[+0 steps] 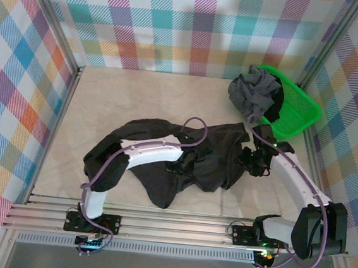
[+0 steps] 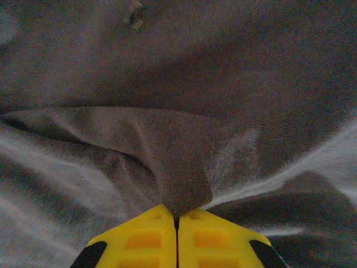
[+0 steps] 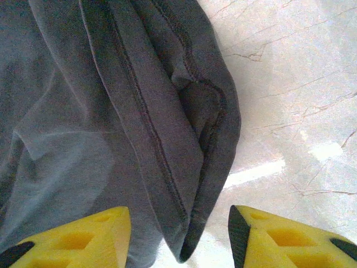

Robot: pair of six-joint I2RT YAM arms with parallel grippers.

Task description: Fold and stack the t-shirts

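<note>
Well, one big charcoal t-shirt (image 1: 217,166) lies crumpled in the middle of the surface (image 1: 138,98). The left fingers (image 2: 139,240) are pressed together, pinching up a fold of it, while the right fingers (image 3: 279,240) stand spread either side of its stitched hem. Far right, one grey t-shirt (image 1: 253,90) is bunched over the rim of the one green basket (image 1: 301,117).
</note>
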